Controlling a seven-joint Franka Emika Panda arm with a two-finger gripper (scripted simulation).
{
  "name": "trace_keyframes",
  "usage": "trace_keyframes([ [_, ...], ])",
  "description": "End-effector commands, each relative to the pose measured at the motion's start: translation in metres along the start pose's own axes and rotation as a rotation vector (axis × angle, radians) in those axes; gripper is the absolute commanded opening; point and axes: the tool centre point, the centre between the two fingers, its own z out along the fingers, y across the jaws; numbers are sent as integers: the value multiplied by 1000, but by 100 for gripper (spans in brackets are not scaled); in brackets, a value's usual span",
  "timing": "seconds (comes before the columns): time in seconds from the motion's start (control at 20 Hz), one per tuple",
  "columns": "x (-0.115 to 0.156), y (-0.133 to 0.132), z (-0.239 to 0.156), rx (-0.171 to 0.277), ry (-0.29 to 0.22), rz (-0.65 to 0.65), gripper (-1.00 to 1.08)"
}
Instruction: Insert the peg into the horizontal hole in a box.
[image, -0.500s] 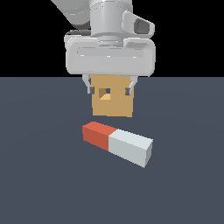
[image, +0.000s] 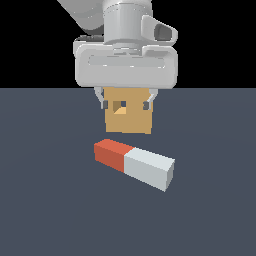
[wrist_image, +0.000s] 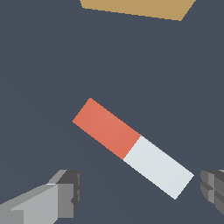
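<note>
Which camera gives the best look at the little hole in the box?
The exterior view: the hole shows as a small square opening in the box face. The wrist view catches only an edge of the box, with no hole visible.

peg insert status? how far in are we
Early. Done: nothing; the peg lies flat on the floor, apart from the box, its hole empty. In hand: the open tool hangs above the peg, fingers either side, not touching. Left: grasp, lift, align, insert.
</note>
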Motion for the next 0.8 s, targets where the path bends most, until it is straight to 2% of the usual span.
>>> trace_keyframes([
  [0.0,-2,1,2,0,-1,-26,100],
  [0.35,-9,5,13,-3,-4,-149,100],
  [0.75,-21,13,31,-8,-9,-352,100],
])
